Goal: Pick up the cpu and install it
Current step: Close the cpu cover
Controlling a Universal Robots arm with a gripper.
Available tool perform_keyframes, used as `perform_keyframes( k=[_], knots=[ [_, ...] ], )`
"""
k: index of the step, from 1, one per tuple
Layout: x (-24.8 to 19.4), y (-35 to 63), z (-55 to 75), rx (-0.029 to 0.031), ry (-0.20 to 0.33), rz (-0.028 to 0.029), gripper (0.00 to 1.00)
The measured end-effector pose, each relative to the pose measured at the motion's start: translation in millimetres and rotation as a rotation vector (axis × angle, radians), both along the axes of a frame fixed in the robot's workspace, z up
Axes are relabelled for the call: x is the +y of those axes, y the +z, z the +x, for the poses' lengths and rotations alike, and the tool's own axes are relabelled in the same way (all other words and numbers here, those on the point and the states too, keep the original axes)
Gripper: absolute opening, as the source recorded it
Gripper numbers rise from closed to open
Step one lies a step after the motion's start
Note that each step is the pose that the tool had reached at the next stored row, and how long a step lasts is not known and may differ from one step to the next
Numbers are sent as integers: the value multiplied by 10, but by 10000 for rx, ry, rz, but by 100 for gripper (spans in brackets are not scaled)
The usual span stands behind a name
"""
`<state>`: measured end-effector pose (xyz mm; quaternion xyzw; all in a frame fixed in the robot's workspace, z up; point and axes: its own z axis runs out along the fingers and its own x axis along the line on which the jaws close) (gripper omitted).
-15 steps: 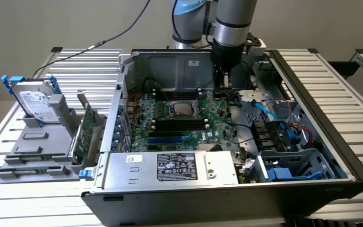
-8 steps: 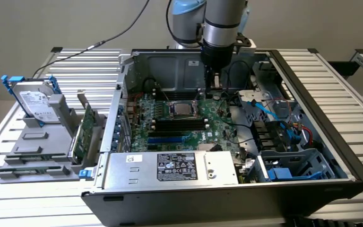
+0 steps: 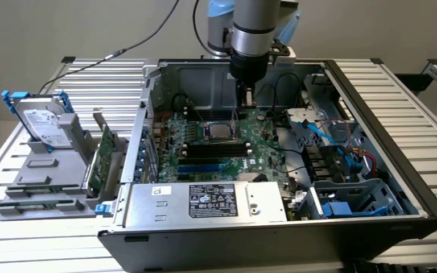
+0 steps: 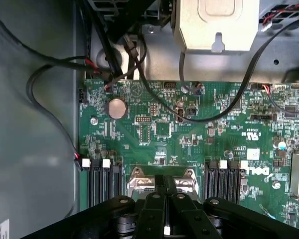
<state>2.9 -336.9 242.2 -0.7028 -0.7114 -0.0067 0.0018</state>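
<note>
Here, the robot arm's tool (image 3: 247, 101), its fingers pressed together on nothing, hung inside an open black computer case (image 3: 378, 114) standing on a slatted metal desk (image 3: 400, 74). The small square silver cpu (image 3: 217, 132) lay in its socket on the green motherboard (image 3: 260, 148), just beside the fingertips. Doing this step well seemingly meant keeping the tool plumb, clear of the loose black cables (image 4: 55, 69), and pressing gently.

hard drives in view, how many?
1. The hard drive stands in the grey rack at the exterior view's left, outside the PC case. Others may be hidden in the case's blue drive bays.
</note>
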Motion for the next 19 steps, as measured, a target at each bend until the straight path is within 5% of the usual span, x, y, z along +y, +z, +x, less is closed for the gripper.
perform_keyframes(
  k=[13,19],
  knots=[
    [0,-32,-435,1,114,-30,11],
    [0,-120,-627,0,188,-28,11]
  ],
)
